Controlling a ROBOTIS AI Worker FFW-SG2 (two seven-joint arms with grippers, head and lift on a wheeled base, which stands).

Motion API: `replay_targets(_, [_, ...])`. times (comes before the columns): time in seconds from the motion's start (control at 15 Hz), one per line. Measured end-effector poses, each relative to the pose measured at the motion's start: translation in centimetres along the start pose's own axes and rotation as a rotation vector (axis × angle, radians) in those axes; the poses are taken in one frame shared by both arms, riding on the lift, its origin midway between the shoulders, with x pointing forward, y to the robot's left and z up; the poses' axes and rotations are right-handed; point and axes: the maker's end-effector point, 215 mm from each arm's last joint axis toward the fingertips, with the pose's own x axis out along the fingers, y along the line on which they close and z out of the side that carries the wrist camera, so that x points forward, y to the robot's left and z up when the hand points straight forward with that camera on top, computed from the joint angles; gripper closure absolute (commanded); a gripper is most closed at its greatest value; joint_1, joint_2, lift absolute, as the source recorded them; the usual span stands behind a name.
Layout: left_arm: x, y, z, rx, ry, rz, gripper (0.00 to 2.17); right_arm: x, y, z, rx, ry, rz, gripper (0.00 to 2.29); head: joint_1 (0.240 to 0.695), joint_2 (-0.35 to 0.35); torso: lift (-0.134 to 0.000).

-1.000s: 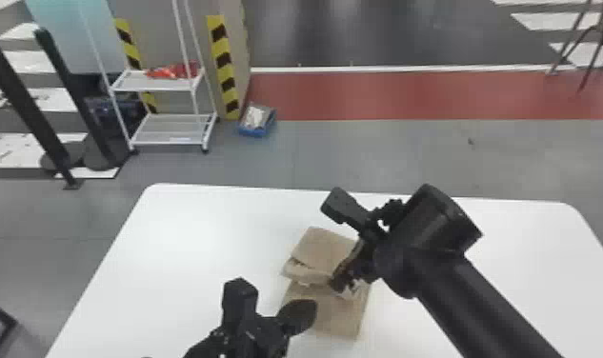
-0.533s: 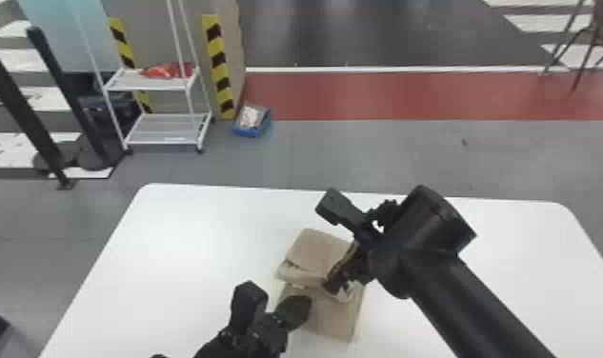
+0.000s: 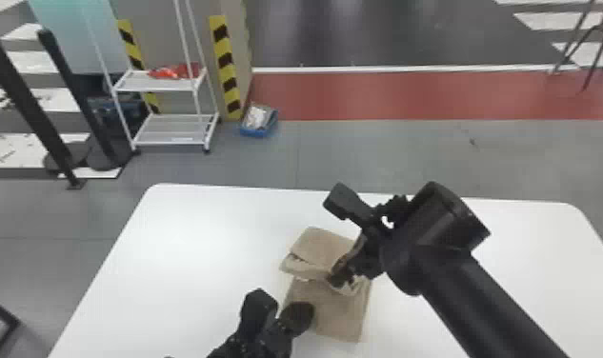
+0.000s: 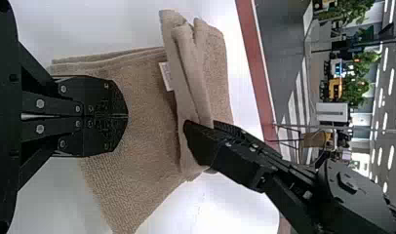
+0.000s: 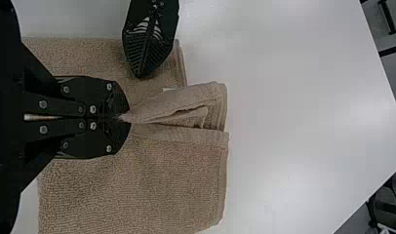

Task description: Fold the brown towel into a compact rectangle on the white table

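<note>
Plain brown is noted for the towel (image 3: 336, 309), white for its tag (image 4: 166, 76) and for the table (image 3: 195, 238); black is recorded for the left gripper (image 3: 306, 313) and the right gripper (image 3: 337, 279). Behind, slanted black-and-yellow stripes are observed on the upright strip (image 3: 226, 71), with white seen on the shelf rack (image 3: 171, 140), blue on the tray (image 3: 259, 131) and red on the floor band (image 3: 409, 95).

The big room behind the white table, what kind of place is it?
It looks like a workshop or a robot test hall, though I can't be sure. The clues are yellow-and-black warning stripes, a red band across the grey floor, and a white shelf rack on wheels.
</note>
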Motion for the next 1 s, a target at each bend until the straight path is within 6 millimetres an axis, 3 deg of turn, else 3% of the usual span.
replay_targets(0.27, [-0.2,-0.7,-0.9,0.009,0.015,0.002,1.74,-0.5,-0.5,0.7,-0.010,-0.017,-0.013,1.36,0.695,0.061,0.000])
replay_targets(0.67, [-0.5,-3.4,-1.8,0.008,0.032,-0.020,1.74,-1.1,-0.3,2.0,-0.074,-0.038,-0.004,1.36,0.695,0.051,0.000])
replay_targets(0.8, [-1.0,-4.5,-1.3,0.001,0.032,-0.034,1.74,-1.3,-0.2,3.0,-0.142,-0.059,-0.012,1.36,0.695,0.052,0.000])
replay_targets(1.0, [-2.7,-5.4,1.0,-0.008,0.010,-0.052,1.74,-2.3,-0.6,3.6,-0.171,-0.074,-0.018,1.36,0.695,0.043,0.000])
